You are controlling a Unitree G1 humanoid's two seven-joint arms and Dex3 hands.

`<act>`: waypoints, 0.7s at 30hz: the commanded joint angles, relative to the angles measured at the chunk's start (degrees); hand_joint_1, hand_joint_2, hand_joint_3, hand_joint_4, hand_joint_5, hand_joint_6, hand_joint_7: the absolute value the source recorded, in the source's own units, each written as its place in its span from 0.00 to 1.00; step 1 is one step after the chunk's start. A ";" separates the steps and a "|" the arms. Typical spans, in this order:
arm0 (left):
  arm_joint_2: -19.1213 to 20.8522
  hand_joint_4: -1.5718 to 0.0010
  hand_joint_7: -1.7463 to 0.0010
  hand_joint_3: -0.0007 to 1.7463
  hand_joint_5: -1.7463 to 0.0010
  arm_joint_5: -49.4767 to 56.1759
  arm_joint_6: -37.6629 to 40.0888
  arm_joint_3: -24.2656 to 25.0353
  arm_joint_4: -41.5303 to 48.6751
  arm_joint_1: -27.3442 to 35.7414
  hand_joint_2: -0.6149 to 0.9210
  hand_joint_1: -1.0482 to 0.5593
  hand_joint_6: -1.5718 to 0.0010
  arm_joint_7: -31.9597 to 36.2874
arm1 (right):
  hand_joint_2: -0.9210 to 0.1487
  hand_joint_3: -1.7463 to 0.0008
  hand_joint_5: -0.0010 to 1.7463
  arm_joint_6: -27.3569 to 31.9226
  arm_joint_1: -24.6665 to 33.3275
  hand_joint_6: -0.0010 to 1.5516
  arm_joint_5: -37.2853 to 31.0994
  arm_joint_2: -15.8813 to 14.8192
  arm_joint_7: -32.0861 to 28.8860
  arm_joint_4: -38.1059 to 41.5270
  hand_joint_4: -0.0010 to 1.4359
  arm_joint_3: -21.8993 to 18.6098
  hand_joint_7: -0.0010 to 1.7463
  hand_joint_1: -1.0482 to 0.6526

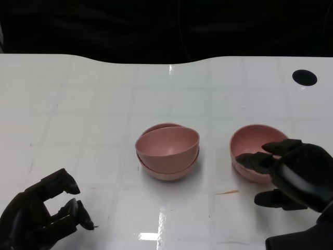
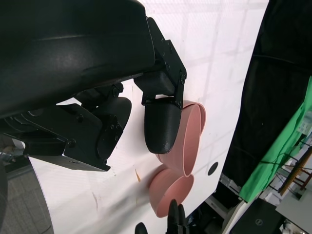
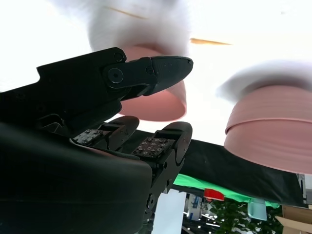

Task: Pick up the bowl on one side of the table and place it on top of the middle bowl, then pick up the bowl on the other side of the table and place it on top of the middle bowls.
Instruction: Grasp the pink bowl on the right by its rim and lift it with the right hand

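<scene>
Head view: at the middle of the white table (image 1: 93,104) sits a stack of two pink bowls (image 1: 167,151), the upper one tilted inside the lower, not yet settled flat. Both look empty. So the first half of the job appears done. At three o'clock from the stack stands the side bowl (image 1: 250,143), also empty and resting on the table, apart from the stack. The right hand (image 1: 291,172) is at that bowl's near edge, at about five o'clock of it, with fingertips over the rim; nothing is lifted, and whether the fingers already pinch the rim I cannot tell. The left hand (image 1: 44,216) rests at seven o'clock from the stack, well apart, fingers curled but separated, holding nothing. A small tan sliver (image 1: 228,192) lies on the table at four o'clock from the stack. A dark round hole (image 1: 304,77) marks the table's far right corner.

Left wrist view: the left hand's fingers (image 2: 163,124) hang free above the table; beyond them the stack (image 2: 187,139) and the single bowl (image 2: 170,192) show.

Right wrist view: the right hand's fingers (image 3: 156,73) are apart around the single bowl's wall (image 3: 156,105); the stack (image 3: 270,126) is off to one side.

What is left: grip this bowl, lift it, and set it onto the stack.
</scene>
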 commanded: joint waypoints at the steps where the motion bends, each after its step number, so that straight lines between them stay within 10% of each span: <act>1: 0.06 0.51 0.00 0.75 0.00 0.66 0.42 0.41 -0.63 -0.41 0.96 0.76 0.57 1.15 | 0.00 0.88 0.00 0.30 -1.88 0.38 2.05 -2.73 0.07 0.56 0.42 -0.01 0.00 0.15; 21: -0.42 0.51 0.00 0.75 0.00 -0.02 0.63 0.72 -0.51 -0.46 0.97 0.75 0.57 0.87 | 0.00 0.91 0.01 5.16 -6.32 0.37 2.20 -3.71 -2.05 8.55 0.42 6.85 0.00 0.14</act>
